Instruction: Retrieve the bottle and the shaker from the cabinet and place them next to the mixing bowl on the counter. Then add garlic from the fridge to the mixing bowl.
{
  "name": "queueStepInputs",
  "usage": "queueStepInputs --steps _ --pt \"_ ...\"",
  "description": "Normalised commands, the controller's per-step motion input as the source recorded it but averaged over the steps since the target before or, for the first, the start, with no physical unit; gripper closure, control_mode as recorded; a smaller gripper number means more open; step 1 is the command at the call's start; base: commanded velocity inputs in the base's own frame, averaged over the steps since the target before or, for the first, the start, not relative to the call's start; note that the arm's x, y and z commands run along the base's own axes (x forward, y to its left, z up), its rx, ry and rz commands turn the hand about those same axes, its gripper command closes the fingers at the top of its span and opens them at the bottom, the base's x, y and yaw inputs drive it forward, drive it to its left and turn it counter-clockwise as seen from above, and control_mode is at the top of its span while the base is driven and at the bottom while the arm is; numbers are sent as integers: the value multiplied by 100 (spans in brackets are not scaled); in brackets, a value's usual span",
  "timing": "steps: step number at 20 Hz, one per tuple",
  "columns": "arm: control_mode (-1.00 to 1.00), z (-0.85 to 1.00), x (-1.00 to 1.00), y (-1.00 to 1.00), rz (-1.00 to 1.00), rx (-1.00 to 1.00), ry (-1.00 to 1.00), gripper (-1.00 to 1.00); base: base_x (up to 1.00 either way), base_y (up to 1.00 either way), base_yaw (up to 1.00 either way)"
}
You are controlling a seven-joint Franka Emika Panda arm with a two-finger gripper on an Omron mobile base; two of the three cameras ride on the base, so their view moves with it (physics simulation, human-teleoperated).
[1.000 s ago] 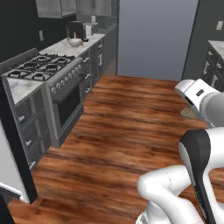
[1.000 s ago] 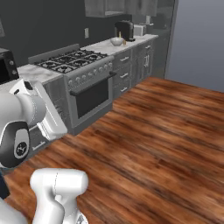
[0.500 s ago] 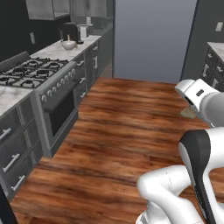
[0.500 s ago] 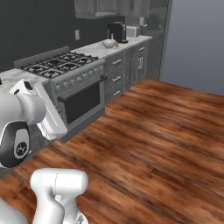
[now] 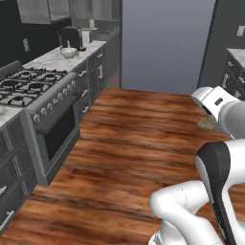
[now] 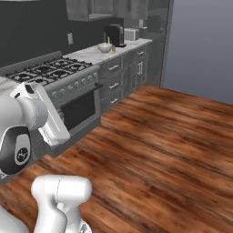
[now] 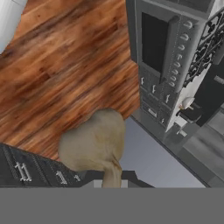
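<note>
Garlic [image 7: 94, 142]: pale tan lump, low centre of the hand view, its stem end running down to the bottom edge where the end effector [image 7: 112, 181] sits. End effector narrow, clamped on the garlic. In the left base view a tan lump [image 5: 206, 124] shows just below the white wrist, over the wood floor [image 5: 139, 143].

Mixing bowl [image 5: 68, 52]: on the marble table [image 5: 50, 60], far end of the left run of cabinets, past the stove [image 5: 28, 91]. Right base view gives the same bowl [image 6: 105, 47] on the table [image 6: 91, 54], with a small orange-brown item just to its right, too small to identify. A black coffee machine [image 6: 113, 35] and a white box-shaped appliance [image 6: 131, 34] stand behind the bowl.

Hand view: stove front [image 7: 164, 65] with dark oven window and a row of knobs, seen rolled sideways; floor to its left.
</note>
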Motion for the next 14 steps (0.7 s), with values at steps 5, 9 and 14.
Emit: queueStepInputs --steps 5,9,14 --pt "100 0 0 0 0 0 0 100 74 2 0" --pt "100 0 0 0 0 0 0 100 77 5 0" --pt "100 0 0 0 0 0 0 100 79 6 0"
